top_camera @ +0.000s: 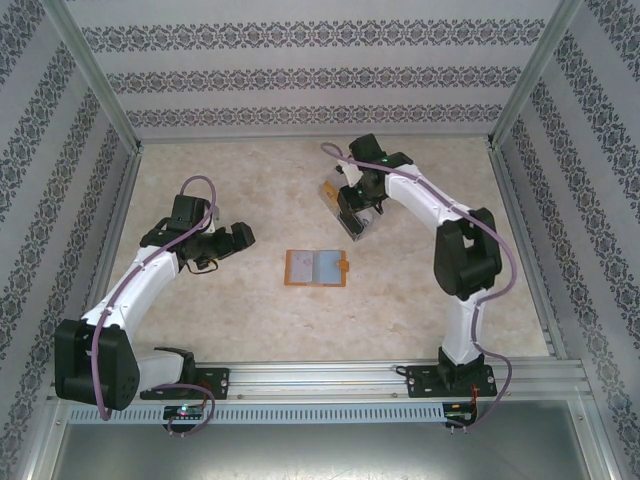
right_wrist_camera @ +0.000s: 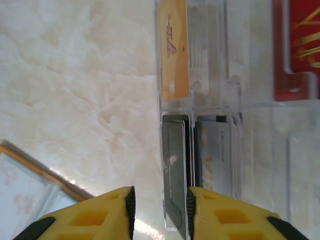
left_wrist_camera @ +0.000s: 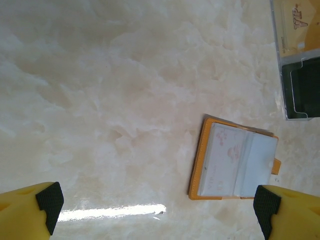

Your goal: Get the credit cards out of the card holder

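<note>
Patience serves us best at the clear tray (right_wrist_camera: pixel 225 107): we judge the right pincer (right_wrist_camera: pixel 160 205) is setting a dark credit card (right_wrist_camera: pixel 175 165) into one compartment, so it should lift straight up without catching the card's edge. Its jaws stand partly apart, straddling that card, with one finger visibly clear of it; nothing looks clamped. The left pincer (left_wrist_camera: pixel 157 202) hangs wide and empty. The card holder (left_wrist_camera: pixel 235 165) lies open on the surface (left_wrist_camera: pixel 100 100) between the arms. We cannot tell whether cards remain inside.
</note>
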